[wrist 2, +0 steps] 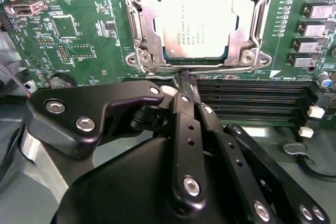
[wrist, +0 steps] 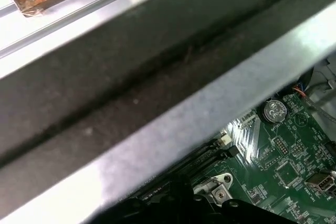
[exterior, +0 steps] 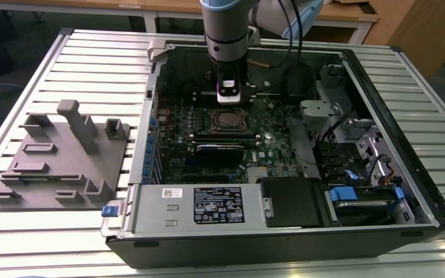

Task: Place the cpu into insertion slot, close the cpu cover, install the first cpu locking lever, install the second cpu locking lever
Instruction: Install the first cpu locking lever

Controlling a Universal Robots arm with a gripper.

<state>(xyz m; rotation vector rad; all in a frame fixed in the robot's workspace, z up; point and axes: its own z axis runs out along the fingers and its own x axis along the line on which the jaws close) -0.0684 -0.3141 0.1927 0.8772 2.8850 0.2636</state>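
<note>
In the second wrist view the gripper (wrist 2: 185,80) fills the near ground: matte black metal links held with shiny hex screws, its fingers (wrist 2: 184,85) drawn together to a narrow tip with nothing between them. The tip sits just beside the nearest edge of the insertion slot (wrist 2: 137,35), at a thin wire locking lever (wrist 2: 215,70) running along that edge. Just past it lies the cpu (wrist 2: 197,22), a flat square with a pale, dull metal top, seated in the slot. The cpu cover (wrist 2: 262,9), a thin grey metal frame, lies down around it. Beyond spreads the green board (wrist 2: 63,30). In the exterior view the arm (exterior: 226,35) stands upright inside the open black computer case (exterior: 284,243) on a ribbed metal table (exterior: 83,58).
</note>
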